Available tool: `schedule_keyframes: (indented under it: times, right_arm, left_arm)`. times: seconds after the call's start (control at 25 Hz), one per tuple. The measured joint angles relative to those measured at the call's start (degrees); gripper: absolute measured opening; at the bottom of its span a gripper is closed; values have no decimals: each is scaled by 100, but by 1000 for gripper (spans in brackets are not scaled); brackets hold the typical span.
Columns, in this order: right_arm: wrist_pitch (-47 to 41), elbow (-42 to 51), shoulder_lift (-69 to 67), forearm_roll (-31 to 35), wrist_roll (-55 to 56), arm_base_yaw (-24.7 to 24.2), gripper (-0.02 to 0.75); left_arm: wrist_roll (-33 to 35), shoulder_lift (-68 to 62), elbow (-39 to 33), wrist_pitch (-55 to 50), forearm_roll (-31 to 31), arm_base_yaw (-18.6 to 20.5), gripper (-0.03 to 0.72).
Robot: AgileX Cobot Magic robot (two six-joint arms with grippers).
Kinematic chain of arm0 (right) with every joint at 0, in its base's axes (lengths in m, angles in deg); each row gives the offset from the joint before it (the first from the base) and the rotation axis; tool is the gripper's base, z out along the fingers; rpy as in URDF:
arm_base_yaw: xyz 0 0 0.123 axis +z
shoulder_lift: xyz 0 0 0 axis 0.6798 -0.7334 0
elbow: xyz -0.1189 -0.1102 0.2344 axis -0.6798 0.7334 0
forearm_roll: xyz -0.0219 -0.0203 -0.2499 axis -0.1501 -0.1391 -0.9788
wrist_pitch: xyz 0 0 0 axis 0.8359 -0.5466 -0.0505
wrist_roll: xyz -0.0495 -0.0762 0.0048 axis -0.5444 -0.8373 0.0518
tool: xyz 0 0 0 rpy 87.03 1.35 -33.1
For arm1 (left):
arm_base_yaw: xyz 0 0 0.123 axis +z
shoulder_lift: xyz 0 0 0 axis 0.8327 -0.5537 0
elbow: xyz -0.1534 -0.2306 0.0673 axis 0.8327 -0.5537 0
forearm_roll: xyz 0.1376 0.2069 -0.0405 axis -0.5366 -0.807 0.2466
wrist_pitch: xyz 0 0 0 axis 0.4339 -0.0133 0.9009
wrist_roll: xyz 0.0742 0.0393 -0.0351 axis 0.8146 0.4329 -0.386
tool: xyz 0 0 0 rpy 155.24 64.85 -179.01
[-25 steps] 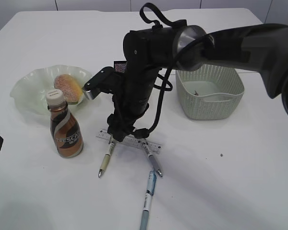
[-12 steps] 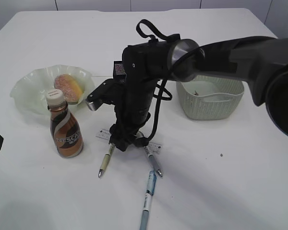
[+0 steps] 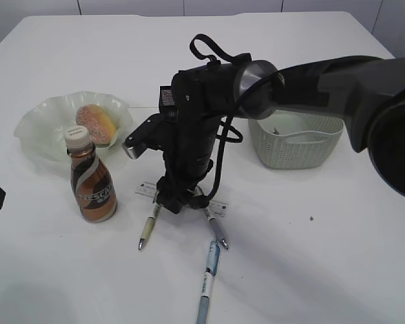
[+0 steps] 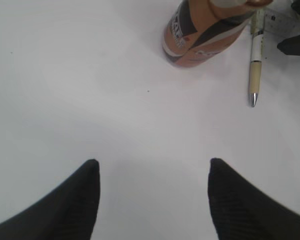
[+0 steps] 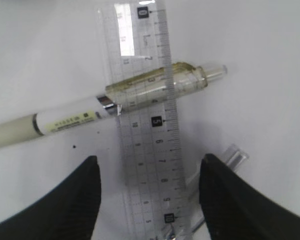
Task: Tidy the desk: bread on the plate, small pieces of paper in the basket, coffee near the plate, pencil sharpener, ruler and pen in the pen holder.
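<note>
Starting at the left edge of the bench, we find the green plate (image 3: 37, 138) with the bread (image 3: 96, 123) lying on it. Just in front of the plate, toward the front edge, the coffee bottle (image 3: 92, 177) stands upright. The left gripper (image 4: 152, 200) hovers over bare bench surface with its fingers spread apart and nothing between them; in its wrist view the coffee bottle and the beige pen (image 4: 255, 70) lie beyond it.

At mid-bench, the transparent ruler (image 5: 145, 125) lies flat, with the clear end of the beige pen (image 5: 115, 107) under it. The right gripper (image 5: 150, 200) is low over the ruler, fingers parted to either side of it, not closed on it. In the exterior view we see a grey pen (image 3: 214, 226) angled out from beneath the ruler and a blue pen (image 3: 208, 280) nearer the front edge.

Toward the right edge stands the basket (image 3: 295, 143); a small dark item lies inside, and we cannot tell what it is.
</note>
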Motion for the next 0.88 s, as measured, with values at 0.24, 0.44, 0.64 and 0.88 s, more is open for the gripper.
schedule_keyframes:
  times: [0.24, 0.44, 0.64, 0.88]
  right_arm:
    - [97, 0, 0, -12, 2, 0, 453]
    - [108, 0, 0, -131, 2, 0, 429]
    - [142, 0, 0, -178, 11, 0, 426]
    - [213, 0, -13, -178, 11, 0, 426]
  left_arm:
    - [0, 0, 0, 9, 0, 0, 496]
    - [0, 0, 0, 12, 0, 0, 496]
    - [0, 0, 0, 12, 0, 0, 496]
    - [0, 0, 0, 12, 0, 0, 496]
